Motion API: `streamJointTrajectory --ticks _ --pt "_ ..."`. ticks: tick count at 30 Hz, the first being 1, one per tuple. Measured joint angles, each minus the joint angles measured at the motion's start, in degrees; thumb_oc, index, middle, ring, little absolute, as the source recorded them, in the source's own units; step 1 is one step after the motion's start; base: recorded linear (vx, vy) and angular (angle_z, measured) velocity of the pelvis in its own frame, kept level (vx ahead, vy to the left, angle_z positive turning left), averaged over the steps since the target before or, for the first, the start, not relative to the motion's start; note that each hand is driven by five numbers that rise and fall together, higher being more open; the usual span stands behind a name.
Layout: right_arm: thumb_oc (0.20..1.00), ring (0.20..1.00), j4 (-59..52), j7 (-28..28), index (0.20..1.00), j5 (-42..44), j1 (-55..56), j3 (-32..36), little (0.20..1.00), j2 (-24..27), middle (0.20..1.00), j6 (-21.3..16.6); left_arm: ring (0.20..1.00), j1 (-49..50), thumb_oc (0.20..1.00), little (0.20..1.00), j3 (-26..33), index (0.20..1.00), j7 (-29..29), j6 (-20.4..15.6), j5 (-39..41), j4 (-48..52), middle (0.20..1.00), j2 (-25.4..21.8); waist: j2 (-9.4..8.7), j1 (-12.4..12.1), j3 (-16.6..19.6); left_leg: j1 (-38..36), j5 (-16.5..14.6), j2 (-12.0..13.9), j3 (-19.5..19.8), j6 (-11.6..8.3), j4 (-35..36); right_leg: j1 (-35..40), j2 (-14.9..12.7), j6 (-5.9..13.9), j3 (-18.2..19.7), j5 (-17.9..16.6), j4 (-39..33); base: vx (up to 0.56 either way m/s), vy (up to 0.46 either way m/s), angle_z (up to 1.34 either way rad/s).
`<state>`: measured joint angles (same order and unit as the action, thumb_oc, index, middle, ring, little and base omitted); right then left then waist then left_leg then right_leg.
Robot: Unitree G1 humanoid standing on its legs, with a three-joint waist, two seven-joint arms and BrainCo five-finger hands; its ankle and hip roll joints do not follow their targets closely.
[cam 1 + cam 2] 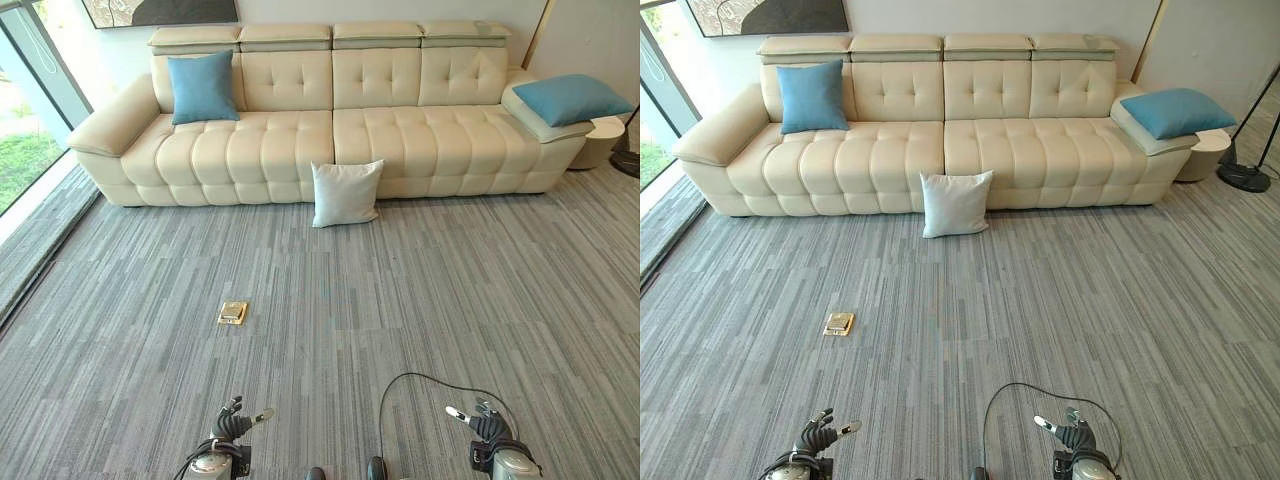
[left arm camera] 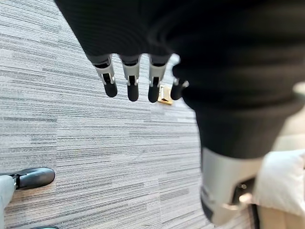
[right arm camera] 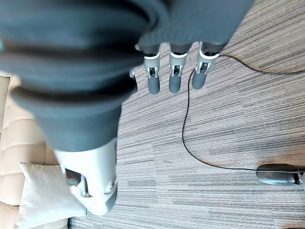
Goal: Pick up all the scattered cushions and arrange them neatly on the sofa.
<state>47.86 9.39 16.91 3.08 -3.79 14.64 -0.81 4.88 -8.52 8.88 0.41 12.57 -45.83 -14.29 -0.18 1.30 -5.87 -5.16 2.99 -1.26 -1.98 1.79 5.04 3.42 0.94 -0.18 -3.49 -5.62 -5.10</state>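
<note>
Starting at the fingers, we find both sets straight, spread and empty: left hand [image 1: 232,425] at seven o'clock, right hand [image 1: 483,425] at five, hanging low over the carpet [image 1: 420,290], apparently awaiting approach. One white cushion [image 1: 345,193] leans upright on the floor against the sofa [image 1: 330,140] front at twelve. Two blue cushions occupy the sofa: one [image 1: 202,87] at eleven, another [image 1: 570,98] on the armrest at two. A brass floor plate [image 1: 232,313] lies between. No legible writing noted.

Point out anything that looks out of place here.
The white cushion stands on the carpet, leaning against the sofa front rather than on the seat. A blue cushion lies flat on the armrest at the robot's right.
</note>
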Motion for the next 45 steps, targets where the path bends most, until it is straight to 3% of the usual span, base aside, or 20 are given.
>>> streamJointTrajectory --ticks 26,45 --pt "1.0 1.0 0.1 0.4 1.0 0.0 0.2 -0.2 1.0 -0.3 1.0 0.1 1.0 1.2 1.0 1.0 -0.4 1.0 0.2 0.3 2.3 2.0 1.0 0.2 0.31 0.0 1.2 -0.3 0.0 0.0 -0.2 -0.03 0.0 0.2 0.0 0.03 0.1 0.0 0.0 0.0 -0.003 0.0" --pt "1.0 1.0 1.2 2.1 1.0 -2.3 0.0 -2.2 1.0 -0.5 1.0 0.1 1.0 1.2 1.0 1.0 -0.4 1.0 0.6 1.1 2.5 0.0 1.0 0.2 -0.81 0.1 0.7 0.2 -0.1 0.0 0.0 -0.23 0.0 -0.2 0.0 0.03 0.0 0.0 0.0 0.0 0.0 0.0"
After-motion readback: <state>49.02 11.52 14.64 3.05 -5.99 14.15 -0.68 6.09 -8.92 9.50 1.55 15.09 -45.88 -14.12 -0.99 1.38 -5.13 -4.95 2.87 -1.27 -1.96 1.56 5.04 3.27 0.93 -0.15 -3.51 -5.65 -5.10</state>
